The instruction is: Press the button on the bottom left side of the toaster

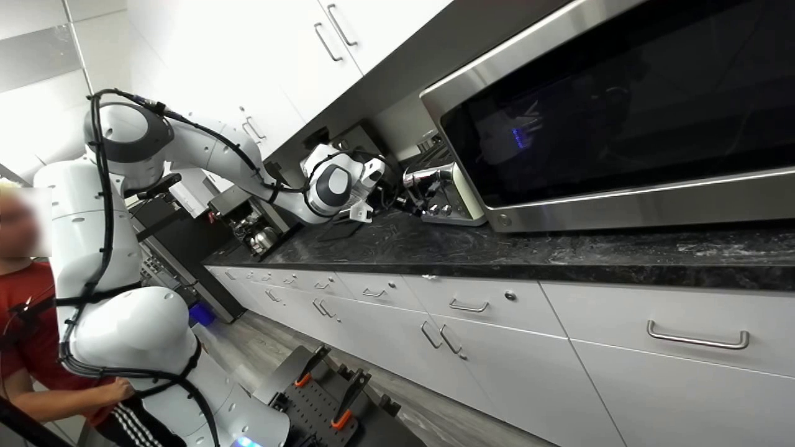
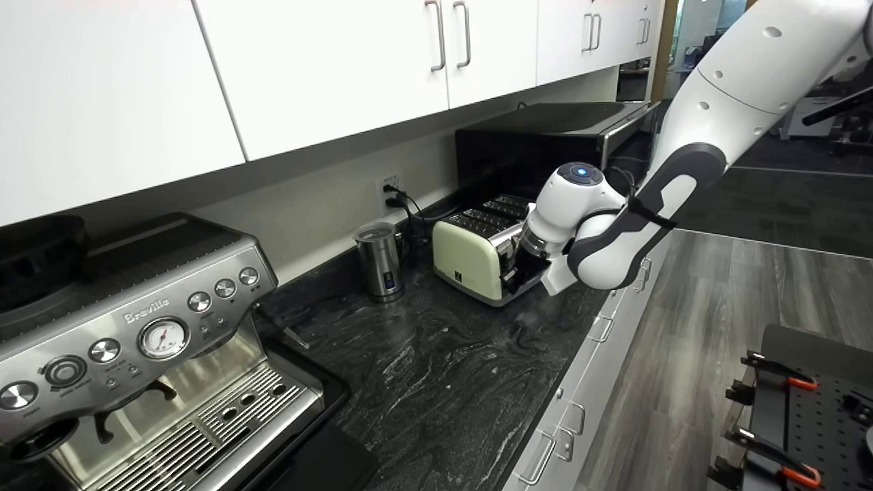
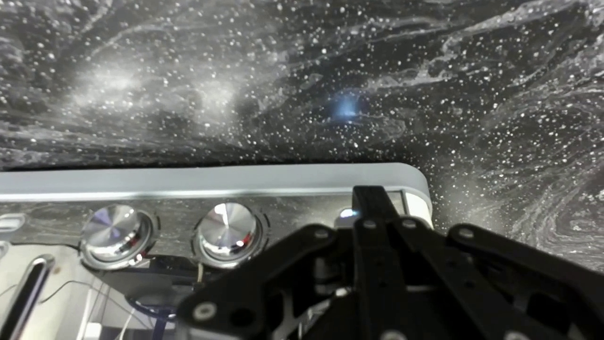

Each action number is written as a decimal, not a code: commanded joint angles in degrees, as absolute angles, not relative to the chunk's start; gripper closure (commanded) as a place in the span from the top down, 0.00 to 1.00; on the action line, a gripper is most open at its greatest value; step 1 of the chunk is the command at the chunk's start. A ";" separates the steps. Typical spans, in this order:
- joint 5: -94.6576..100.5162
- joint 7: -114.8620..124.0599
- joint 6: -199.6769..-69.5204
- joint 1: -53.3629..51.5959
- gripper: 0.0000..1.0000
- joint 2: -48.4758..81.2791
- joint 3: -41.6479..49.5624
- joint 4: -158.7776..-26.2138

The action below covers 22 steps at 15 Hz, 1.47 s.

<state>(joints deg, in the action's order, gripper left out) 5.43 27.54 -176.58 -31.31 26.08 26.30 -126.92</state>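
The toaster stands on the dark counter; it is cream and silver-grey, in both exterior views (image 1: 467, 194) (image 2: 466, 262). In the wrist view the toaster's lower front (image 3: 292, 179) spans the left and middle, with a left round knob (image 3: 111, 233) and a right round knob (image 3: 227, 231). Near its right corner a small round button (image 3: 343, 219) shows a bluish-white glint and is partly hidden by my fingers. My gripper (image 3: 373, 200) is shut and empty, its tips in front of the panel just right of that button. I cannot tell whether they touch it. The gripper is close against the toaster front in an exterior view (image 1: 417, 208).
A large stainless microwave (image 1: 621, 205) stands beside the toaster. A metal milk frother (image 2: 378, 262) and a coffee machine (image 2: 204, 273) stand on its other side. White upper cabinets (image 2: 354, 54) hang over the counter (image 2: 423, 389). A person (image 1: 37, 298) is behind the arm.
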 commanded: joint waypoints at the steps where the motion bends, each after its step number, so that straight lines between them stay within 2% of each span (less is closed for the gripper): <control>1: 5.73 29.19 -178.36 -33.37 0.00 28.49 28.90 -124.89; 11: 6.36 26.74 -167.92 -32.97 0.00 22.97 27.97 -128.25; 17: 17.85 36.78 -167.90 -39.79 0.00 16.34 36.53 -135.52; 22: 28.56 41.68 -168.28 -49.99 0.00 7.88 48.35 -142.31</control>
<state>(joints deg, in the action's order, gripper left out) 21.65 38.16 -168.28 -44.63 15.07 42.09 -137.06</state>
